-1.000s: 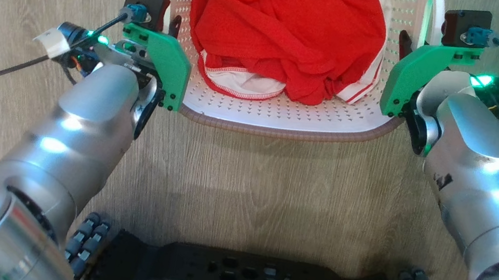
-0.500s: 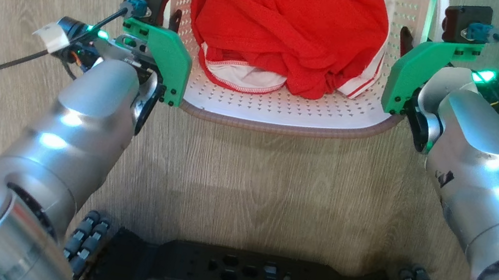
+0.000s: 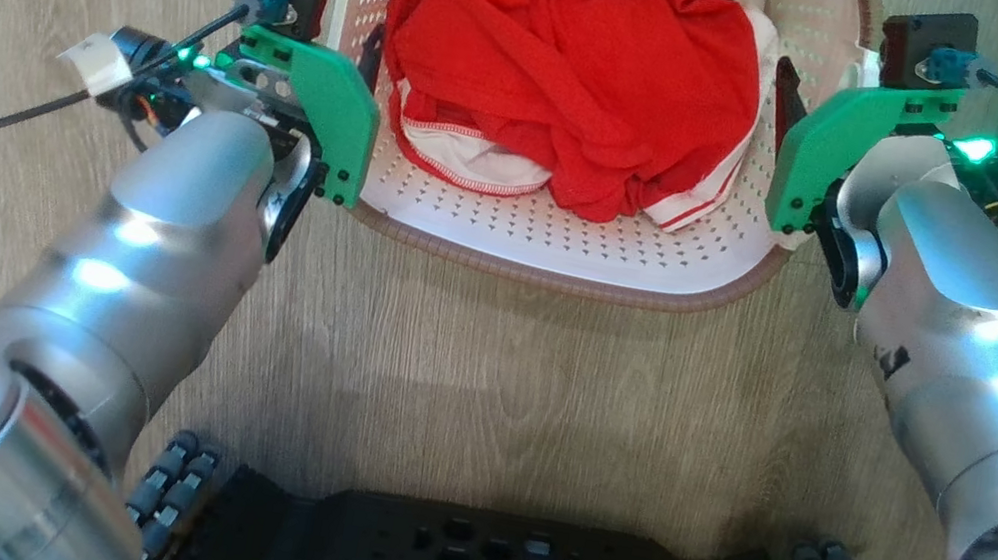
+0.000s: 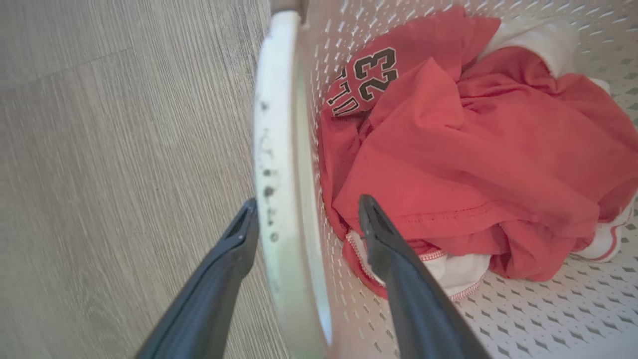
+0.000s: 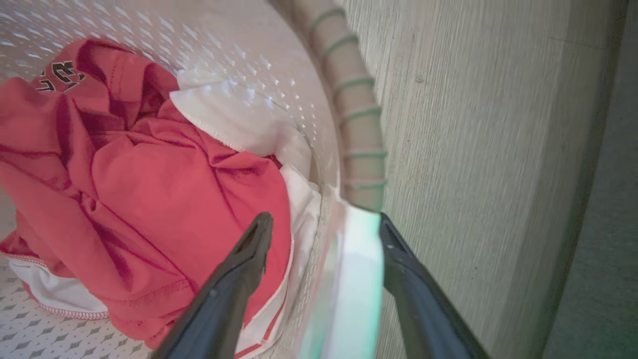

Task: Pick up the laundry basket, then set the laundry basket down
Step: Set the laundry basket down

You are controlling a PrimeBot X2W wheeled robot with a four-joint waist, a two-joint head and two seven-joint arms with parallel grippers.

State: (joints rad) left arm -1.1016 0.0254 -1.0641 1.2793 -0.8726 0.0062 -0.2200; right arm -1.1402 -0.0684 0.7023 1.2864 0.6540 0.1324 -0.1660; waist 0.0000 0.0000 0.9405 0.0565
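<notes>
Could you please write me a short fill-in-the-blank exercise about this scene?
The clothes in the laundry basket are red and ____.
The number printed on the red jersey reads ____.
The fingers of the left gripper straddle the basket's white ____.
The jaws of the right gripper stand ____.
Missing words: white; 23; handle; open.

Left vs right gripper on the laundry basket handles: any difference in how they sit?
Left gripper: fingertips partway along its white handle, which runs on well past them. Right gripper: fingertips at the far end of its handle, where the brown rim starts.
Left gripper's handle looks plain white with dark specks; right gripper's handle is tinted green.
Shared: both open, straddling a handle of the laundry basket, one finger outside, one inside by the red clothes.
</notes>
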